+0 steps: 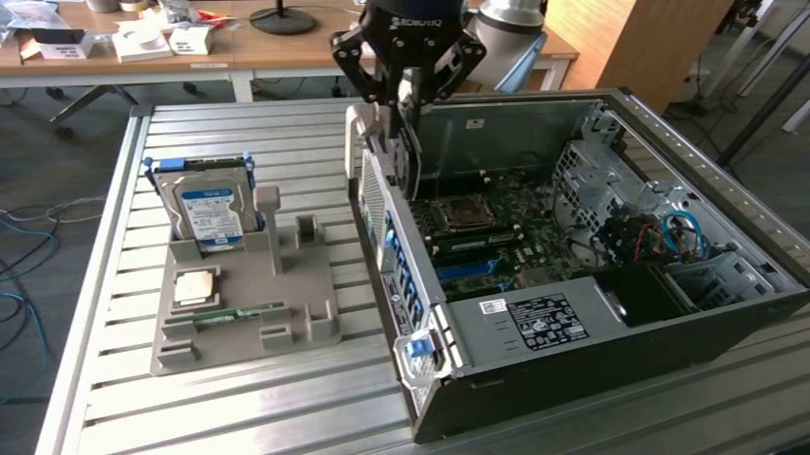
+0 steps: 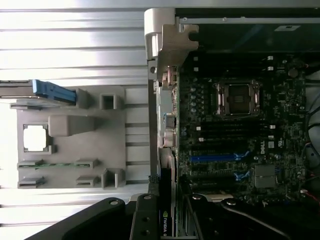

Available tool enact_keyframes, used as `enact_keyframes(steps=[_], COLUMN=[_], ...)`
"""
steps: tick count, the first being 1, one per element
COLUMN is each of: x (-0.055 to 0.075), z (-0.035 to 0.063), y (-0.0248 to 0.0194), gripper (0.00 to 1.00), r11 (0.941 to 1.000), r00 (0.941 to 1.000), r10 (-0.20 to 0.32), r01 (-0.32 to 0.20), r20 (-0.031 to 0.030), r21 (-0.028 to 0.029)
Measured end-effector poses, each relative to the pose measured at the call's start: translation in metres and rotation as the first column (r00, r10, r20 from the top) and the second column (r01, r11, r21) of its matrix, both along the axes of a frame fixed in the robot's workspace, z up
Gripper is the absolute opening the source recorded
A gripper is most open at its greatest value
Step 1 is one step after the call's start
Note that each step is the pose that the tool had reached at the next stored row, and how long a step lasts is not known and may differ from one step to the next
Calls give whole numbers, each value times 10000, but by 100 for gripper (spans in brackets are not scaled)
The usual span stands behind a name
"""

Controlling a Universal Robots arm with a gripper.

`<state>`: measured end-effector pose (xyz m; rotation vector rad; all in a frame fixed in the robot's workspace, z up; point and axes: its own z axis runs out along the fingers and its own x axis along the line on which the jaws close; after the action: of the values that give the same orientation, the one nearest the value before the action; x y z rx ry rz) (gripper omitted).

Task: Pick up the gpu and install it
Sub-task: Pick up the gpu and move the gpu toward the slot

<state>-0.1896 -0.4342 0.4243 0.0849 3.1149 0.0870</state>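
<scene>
Gripper (image 1: 407,95) pinches the gpu (image 2: 167,222) between its fingers, card on edge and hanging downward. Gpu is at the open case (image 1: 658,322), close along its rear wall, over the motherboard (image 1: 506,227); contact with it cannot be told. Hard drive (image 1: 211,213) stands in the grey fixture (image 1: 303,303) beside the case
</scene>
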Motion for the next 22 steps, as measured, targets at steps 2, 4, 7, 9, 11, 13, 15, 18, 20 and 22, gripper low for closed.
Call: enact_keyframes(steps=[2,4,7,9,11,13,15,18,20,22], x=[54,105,181,235,290,343,396,479,527,577], z=[-1,0,0,0,-1,0,0,0,0,0], y=[3,5,7,8,8,9,10,10,11,12], gripper=[26,26,26,26,26,26,26,26,26,26], r11=[10000,10000,10000,10000,10000,10000,10000,10000,10000,10000], r00=[10000,10000,10000,10000,10000,10000,10000,10000,10000,10000], r10=[1,2,1,0,2,1,0,3,0,0], r01=[-1,-2,-1,0,-2,-1,0,-3,0,0], r20=[1,0,0,0,1,0,0,0,0,0], r21=[1,0,0,0,1,0,1,0,0,0])
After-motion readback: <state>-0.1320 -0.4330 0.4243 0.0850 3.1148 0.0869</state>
